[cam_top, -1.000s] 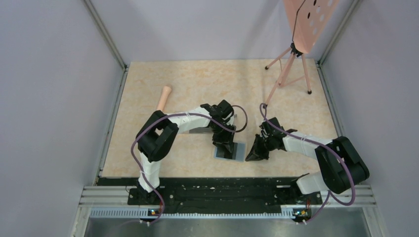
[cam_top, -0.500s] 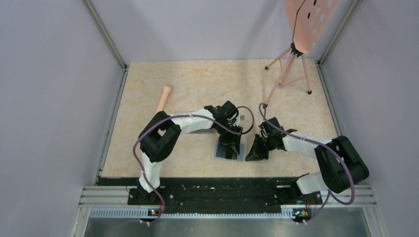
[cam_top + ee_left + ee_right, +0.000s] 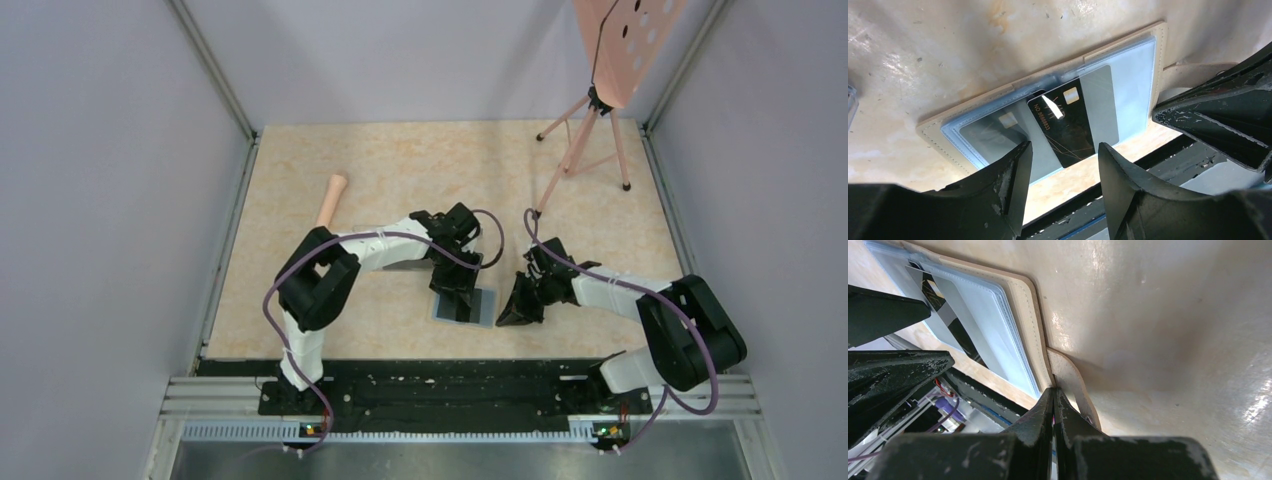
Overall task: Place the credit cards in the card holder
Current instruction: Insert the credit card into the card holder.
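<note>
1. The card holder lies spread open, inside up, close to the near edge of the table, about midway along it. Lying flat like this puts its clear sleeves within reach.
2. A black credit card lies across the middle fold. Its right part looks grey, as though already under the right-hand sleeve, so I judge it about half inserted.
3. The left gripper hovers over the card's near end with its jaws apart on either side. The card seems let go, not pinched, and probably needs a push to go fully in.
4. The right gripper is closed tight. Its tip presses on the strap tab at the holder's right edge, apparently to stop the holder sliding.
5. A second card shows dimly through the left sleeve and looks already stowed.
6. A pale wooden rod lies well apart towards the far left, and a tripod stands at the far right corner.
</note>
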`<state>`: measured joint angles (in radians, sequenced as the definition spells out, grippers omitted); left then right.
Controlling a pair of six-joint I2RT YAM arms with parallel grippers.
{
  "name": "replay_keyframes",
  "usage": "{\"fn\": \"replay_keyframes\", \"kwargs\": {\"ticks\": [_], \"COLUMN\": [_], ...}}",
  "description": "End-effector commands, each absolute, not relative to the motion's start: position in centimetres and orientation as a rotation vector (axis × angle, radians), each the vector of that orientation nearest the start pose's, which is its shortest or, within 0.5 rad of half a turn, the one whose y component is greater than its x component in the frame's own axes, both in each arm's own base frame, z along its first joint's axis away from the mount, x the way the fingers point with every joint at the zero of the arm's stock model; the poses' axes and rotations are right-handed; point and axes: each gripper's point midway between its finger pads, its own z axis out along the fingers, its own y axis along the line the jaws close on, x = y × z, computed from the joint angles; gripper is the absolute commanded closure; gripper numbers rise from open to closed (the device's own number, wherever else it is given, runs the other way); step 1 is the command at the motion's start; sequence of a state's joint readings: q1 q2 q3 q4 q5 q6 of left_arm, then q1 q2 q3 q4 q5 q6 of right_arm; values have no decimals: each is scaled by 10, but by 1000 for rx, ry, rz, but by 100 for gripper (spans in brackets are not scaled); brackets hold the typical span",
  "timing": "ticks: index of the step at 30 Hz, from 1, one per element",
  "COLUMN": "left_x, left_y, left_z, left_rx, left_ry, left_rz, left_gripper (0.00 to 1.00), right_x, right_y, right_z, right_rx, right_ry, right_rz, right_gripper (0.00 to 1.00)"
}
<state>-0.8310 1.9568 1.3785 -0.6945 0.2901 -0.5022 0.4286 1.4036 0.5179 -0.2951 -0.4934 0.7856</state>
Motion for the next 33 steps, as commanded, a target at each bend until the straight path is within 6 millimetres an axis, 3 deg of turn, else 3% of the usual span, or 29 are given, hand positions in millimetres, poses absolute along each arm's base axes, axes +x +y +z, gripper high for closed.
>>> {"fn": "replay_keyframes", "kwargs": {"ticks": [1,11,16,21,26,29,33], "left_x": [211,203,201,212,228,231,222], "left_y": [-339,-385,-396,-373,-337,-320,-304], "left_z": [29,53,64,64,83,96,90], "left_rx": [560,641,684,674,605,536,481], "left_ry": [3002,2937,2883,2864,2792,2755,2777], "left_rz": [-639,-956,-1016,-806,-552,-503,-552], "left_gripper": [44,54,55,53,45,40,38], "right_x": [167,167,167,168,178,186,197], "right_y": [190,191,192,190,185,185,191], "right_z": [4,5,6,9,25,37,49], "right_rx": [370,364,355,350,309,262,196], "right_ry": [2934,2934,2935,2926,2892,2870,2844], "right_rz": [895,907,912,894,834,811,821], "right_gripper": [100,100,100,100,100,100,100]}}
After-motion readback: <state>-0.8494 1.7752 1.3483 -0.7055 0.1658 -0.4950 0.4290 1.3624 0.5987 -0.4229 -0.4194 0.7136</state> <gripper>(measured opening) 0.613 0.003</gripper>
